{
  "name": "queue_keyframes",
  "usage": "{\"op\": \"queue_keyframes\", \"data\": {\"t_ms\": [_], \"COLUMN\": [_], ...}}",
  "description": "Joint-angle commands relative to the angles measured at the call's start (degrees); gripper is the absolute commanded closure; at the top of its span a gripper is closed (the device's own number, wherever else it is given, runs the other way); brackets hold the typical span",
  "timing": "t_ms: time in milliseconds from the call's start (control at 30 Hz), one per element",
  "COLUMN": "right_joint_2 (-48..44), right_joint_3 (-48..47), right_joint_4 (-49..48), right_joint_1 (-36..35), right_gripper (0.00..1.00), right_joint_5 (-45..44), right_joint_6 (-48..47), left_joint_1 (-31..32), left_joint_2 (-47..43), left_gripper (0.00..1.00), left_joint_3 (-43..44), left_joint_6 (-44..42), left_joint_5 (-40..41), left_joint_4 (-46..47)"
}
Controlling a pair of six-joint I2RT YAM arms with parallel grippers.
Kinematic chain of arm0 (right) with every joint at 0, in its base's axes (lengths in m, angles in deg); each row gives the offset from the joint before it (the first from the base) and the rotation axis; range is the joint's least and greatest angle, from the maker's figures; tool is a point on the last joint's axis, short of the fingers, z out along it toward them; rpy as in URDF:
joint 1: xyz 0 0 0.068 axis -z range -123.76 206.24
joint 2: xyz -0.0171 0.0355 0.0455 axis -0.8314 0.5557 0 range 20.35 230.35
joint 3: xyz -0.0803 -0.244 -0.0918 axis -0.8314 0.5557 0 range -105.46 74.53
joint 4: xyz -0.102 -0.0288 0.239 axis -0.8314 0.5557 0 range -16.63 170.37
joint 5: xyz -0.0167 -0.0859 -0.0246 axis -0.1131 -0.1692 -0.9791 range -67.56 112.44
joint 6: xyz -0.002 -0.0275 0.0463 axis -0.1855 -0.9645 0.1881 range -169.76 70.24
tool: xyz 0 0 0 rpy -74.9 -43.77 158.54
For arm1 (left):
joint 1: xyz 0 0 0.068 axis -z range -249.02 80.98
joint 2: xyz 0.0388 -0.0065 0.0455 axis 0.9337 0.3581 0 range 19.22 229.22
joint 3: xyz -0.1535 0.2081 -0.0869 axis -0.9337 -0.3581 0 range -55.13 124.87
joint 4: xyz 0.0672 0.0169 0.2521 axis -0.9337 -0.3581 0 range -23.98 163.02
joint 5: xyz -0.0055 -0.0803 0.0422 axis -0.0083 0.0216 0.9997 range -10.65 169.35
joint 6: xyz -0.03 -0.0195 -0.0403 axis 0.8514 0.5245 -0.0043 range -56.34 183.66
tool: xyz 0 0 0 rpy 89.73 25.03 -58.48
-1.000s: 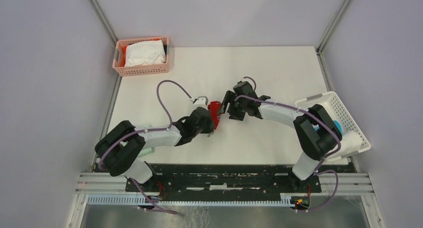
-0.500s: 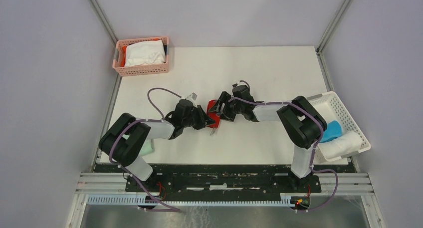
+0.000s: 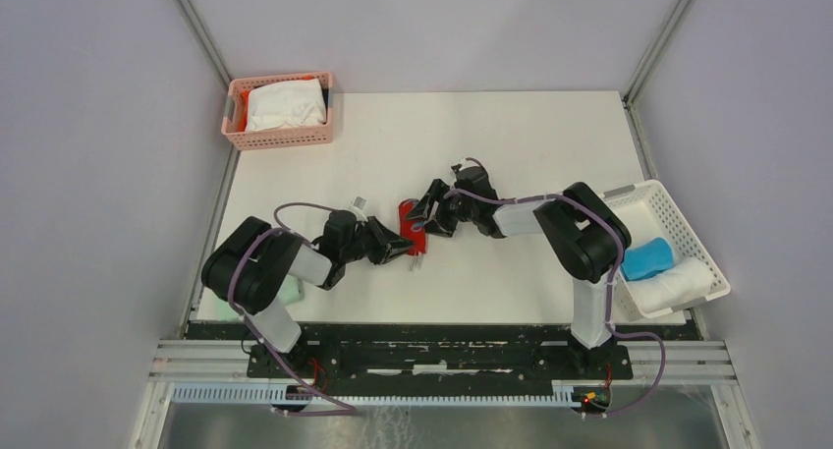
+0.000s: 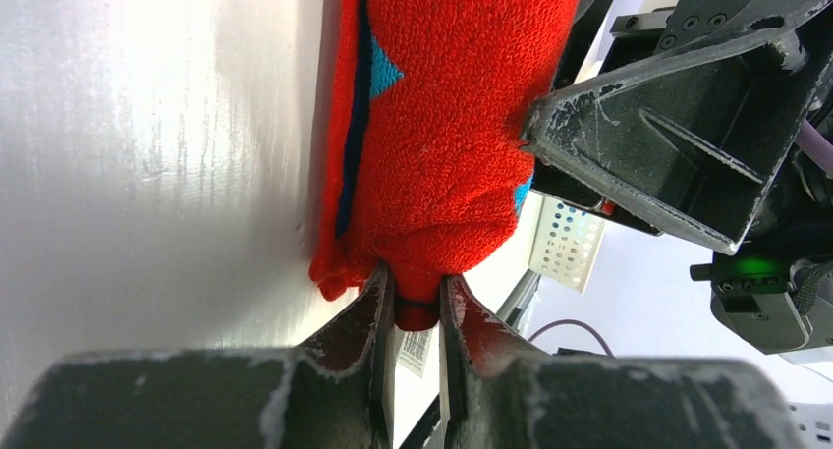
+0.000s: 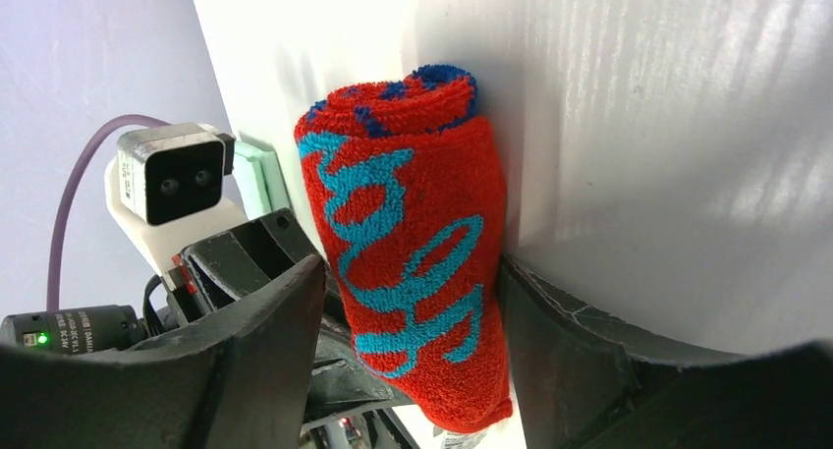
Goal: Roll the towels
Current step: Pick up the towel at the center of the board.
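Moved: blue-lettered red terry towel roll (image 3: 412,229) on bench (image 3: 530,135) — now further left of white mesh basket (image 3: 678,218). Left jaws pinch its end; right jaws wide, clasping sides. Turquoise cloth roll (image 3: 646,259), white cloth roll (image 3: 673,284) — inside basket.

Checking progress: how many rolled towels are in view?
3: the red towel, pinched by the left gripper; the blue towel and white towel in the white basket. More may lie hidden in the pink basket.

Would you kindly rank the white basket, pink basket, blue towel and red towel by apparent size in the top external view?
1. white basket
2. pink basket
3. blue towel and red towel: look alike, and the red one is partly hidden, so unranked.
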Motion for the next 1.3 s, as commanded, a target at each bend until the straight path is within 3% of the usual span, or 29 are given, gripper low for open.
{"op": "queue_keyframes", "data": {"t_ms": [0,300,467,567,700,1033,1133,1200,1267], "right_joint_2": [2.95,5.66,7.05,8.55,10.94,14.85,15.02,14.45,12.64], "right_joint_3": [-3.32,-10.72,-17.17,-21.77,-26.7,-35.54,-35.8,-35.47,-34.68], "right_joint_4": [7.67,27.48,41.02,48.57,57.41,70.74,71.8,72.08,72.02], "right_joint_1": [-0.9,-4.24,-7.62,-9.38,-11.6,-13.79,-13.75,-13.43,-12.5], "right_gripper": [0.28,0.34,0.37,0.39,0.42,0.46,0.52,0.61,0.63], "right_joint_5": [-0.98,-7.0,-15.45,-21.92,-30.13,-43.91,-45.56,-46.31,-46.25], "right_joint_6": [-5.97,-16.83,-23.22,-25.71,-28.29,-30.76,-31.33,-31.09,-30.57], "left_joint_1": [-0.68,-1.32,-1.33,-1.29,-1.3,-1.28,-1.3,-1.33,-1.28], "left_joint_2": [3.71,4.19,2.59,0.02,-9.1,-44.27,-48.46,-48.53,-47.05], "left_gripper": [0.91,0.88,0.77,0.64,0.51,0.39,0.36,0.34,0.33], "left_joint_3": [-3.7,-4.49,-5.71,-6.62,-6.78,4.36,10.56,14.54,18.7], "left_joint_6": [3.39,3.68,3.15,2.07,-1.96,-17.15,-21.47,-24.49,-27.41], "left_joint_5": [-1.3,-0.85,0.06,1.18,5.24,28.93,34.77,36.42,36.88], "left_joint_4": [-6.13,-6.92,-8.44,-10.97,-21.14,-61.77,-69.63,-71.79,-73.42]}}
